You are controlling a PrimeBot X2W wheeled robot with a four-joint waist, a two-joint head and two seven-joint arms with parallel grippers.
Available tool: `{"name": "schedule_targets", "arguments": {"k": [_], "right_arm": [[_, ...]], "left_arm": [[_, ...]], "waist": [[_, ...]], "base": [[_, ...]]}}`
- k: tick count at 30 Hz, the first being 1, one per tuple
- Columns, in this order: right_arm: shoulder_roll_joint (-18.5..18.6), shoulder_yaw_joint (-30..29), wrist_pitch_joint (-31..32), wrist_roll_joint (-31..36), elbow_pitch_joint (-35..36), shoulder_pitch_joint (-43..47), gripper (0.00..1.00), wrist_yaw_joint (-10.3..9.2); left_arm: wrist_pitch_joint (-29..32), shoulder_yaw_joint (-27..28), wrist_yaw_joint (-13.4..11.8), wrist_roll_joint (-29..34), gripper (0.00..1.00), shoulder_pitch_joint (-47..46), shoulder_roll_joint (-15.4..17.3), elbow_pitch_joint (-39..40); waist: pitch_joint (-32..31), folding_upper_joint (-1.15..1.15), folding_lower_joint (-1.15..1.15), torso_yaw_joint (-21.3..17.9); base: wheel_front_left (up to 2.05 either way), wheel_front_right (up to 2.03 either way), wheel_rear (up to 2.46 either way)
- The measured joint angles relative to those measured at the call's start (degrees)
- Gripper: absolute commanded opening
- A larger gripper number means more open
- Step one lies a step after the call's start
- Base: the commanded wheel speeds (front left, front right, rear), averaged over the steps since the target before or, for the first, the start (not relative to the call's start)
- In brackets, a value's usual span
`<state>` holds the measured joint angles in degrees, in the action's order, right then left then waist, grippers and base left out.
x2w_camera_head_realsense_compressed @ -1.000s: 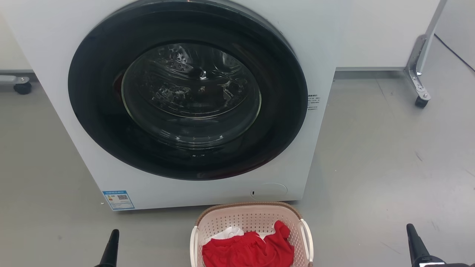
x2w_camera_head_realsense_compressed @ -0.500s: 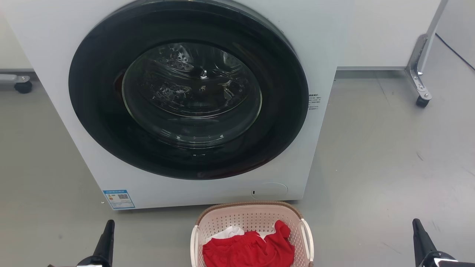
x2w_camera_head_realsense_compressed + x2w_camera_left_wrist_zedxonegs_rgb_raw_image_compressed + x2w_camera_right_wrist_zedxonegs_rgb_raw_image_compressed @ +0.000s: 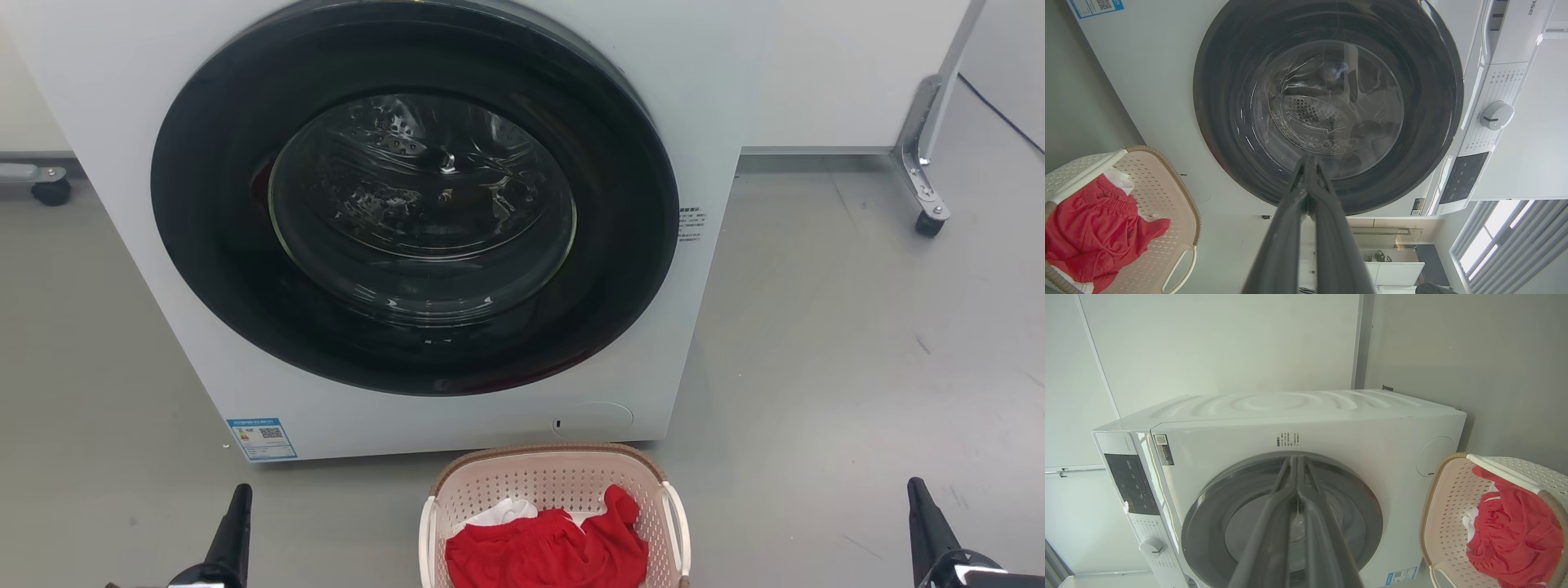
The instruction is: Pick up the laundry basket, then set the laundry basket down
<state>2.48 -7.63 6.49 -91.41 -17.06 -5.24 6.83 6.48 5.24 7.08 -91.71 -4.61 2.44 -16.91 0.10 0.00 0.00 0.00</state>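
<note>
Both grippers are empty w/ jaws pressed together: left gripper (image 3: 235,523) and right gripper (image 3: 922,510) sit low, well apart either side of the laundry basket (image 3: 539,483), which stands on the floor (image 3: 816,367) just in front of the washer (image 3: 122,98). Risks, imo: jaws must spread first or they'll knock the white handles (image 3: 678,523); an uneven lift could tip out the red garment (image 3: 547,557). Washer front close behind limits fwd reach; caster frame (image 3: 927,188) is well off to the right.

Washer: white front-loading washing machine (image 3: 204,359), boxy.
Door: round dark-rimmed glass porthole (image 3: 420,204) — shut, steel drum (image 3: 408,139) behind.
Label: blue-and-white sticker (image 3: 261,439), front's lower left corner.
Floor: smooth grey floor (image 3: 857,343), faintly scuffed.
Frame: grey metal leg (image 3: 913,155) on black caster (image 3: 927,226) — right of washer.
Clothes: red garment (image 3: 547,555) over white cloth (image 3: 502,513).
</note>
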Motion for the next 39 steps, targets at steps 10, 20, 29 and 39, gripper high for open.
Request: {"name": "schedule_targets", "arguments": {"k": [10,20,29,39], "right_arm": [[0.0,0.0,0.0,0.0,0.0,0.0,0.0,0.0],[0.0,0.0,0.0,0.0,0.0,0.0,0.0,0.01],[0.0,0.0,0.0,0.0,0.0,0.0,0.0,0.01],[0.0,0.0,0.0,0.0,0.0,0.0,0.0,0.01]], "left_arm": [[0.0,0.0,0.0,0.0,0.0,0.0,0.0,0.0],[0.0,0.0,0.0,0.0,0.0,0.0,0.0,0.0],[0.0,0.0,0.0,0.0,0.0,0.0,0.0,0.0],[0.0,0.0,0.0,0.0,0.0,0.0,0.0,0.0]], "waist": [[0.0,0.0,0.0,0.0],[0.0,0.0,0.0,0.0],[0.0,0.0,0.0,0.0],[0.0,0.0,0.0,0.0]], "base": [[0.0,0.0,0.0],[0.0,0.0,0.0],[0.0,0.0,0.0],[0.0,0.0,0.0]]}}
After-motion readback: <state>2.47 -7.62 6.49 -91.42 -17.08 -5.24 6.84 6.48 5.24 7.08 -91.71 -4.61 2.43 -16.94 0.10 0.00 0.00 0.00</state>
